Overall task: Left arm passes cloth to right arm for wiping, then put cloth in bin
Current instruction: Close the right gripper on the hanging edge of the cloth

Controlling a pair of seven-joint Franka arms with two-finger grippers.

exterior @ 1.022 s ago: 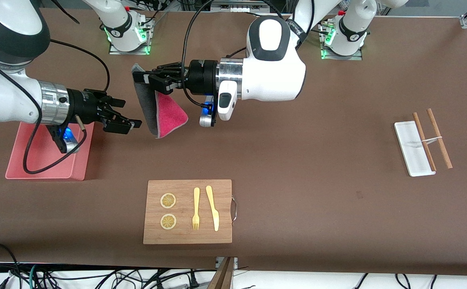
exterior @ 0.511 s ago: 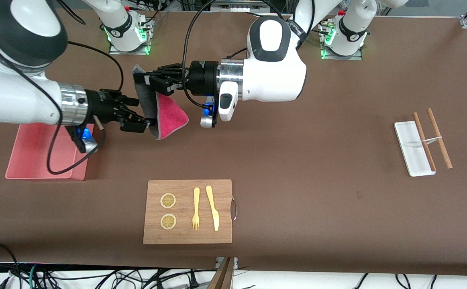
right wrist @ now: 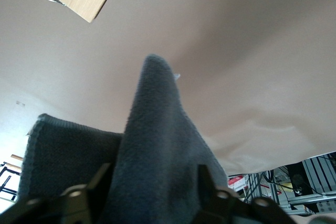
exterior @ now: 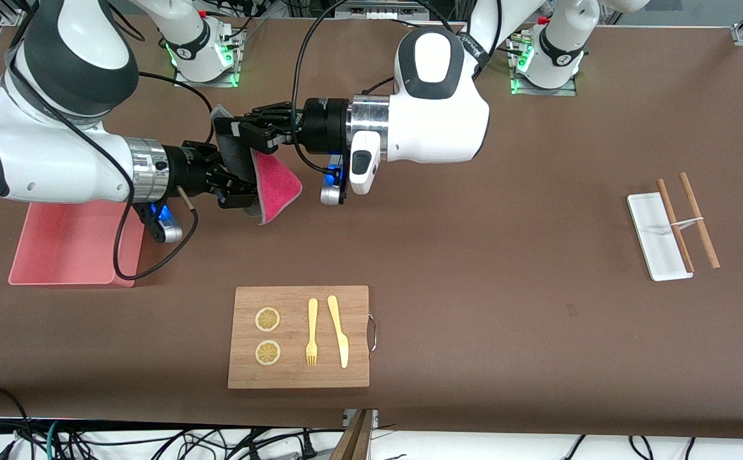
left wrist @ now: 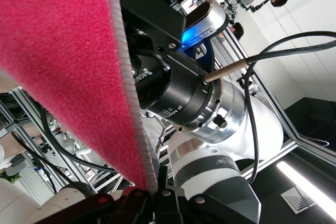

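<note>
The cloth (exterior: 276, 185) hangs in the air over the table, magenta-pink on one face and dark grey on the other. My left gripper (exterior: 238, 131) is shut on its upper edge; in the left wrist view the pink face (left wrist: 63, 66) covers the left part of the frame. My right gripper (exterior: 243, 195) is open at the cloth's lower part. In the right wrist view the grey cloth (right wrist: 157, 150) lies between the spread fingers (right wrist: 101, 181) of that gripper (right wrist: 152, 187). The pink bin (exterior: 71, 246) sits at the right arm's end of the table, partly hidden by the right arm.
A wooden cutting board (exterior: 298, 300) with two lemon slices, a fork and a knife lies nearer the front camera. A white tray (exterior: 655, 249) with chopsticks (exterior: 697, 214) lies toward the left arm's end.
My right arm has moved from over the bin to the cloth; its open fingers now straddle the cloth's lower part. The left arm has held the cloth nearly still.
</note>
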